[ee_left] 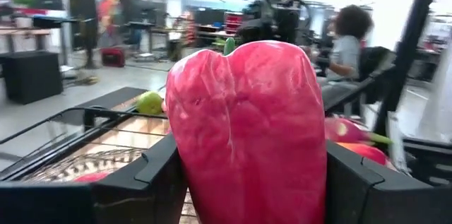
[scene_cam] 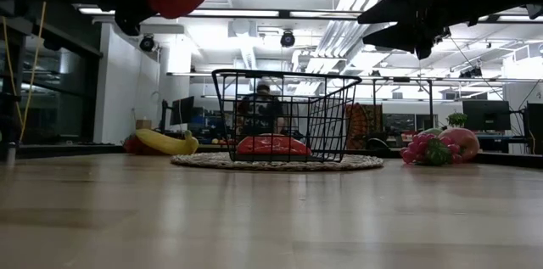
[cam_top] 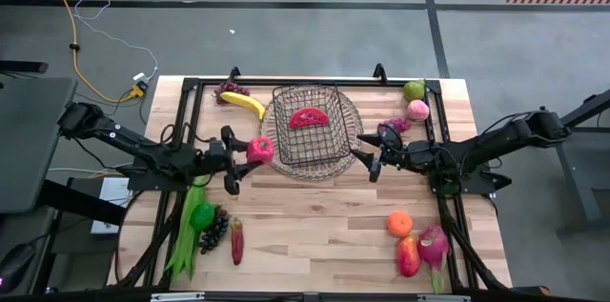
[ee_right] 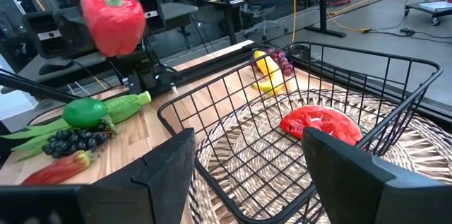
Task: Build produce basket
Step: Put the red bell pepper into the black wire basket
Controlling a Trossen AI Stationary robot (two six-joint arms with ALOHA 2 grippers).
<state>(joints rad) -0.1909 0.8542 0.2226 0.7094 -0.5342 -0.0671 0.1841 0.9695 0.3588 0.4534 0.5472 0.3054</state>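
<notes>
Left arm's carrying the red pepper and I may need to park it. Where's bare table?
Widest bare patch: the front middle, between the dark grapes and the orange, in front of the wicker tray. Crowded: front left around the leafy green stalk, and the right edge by the dragon fruit.

Basket mouth stood open from above.
Inside the basket [cam_top: 307, 129], only a watermelon slice [cam_top: 309, 117] took room; bare planks lay in front.
</notes>
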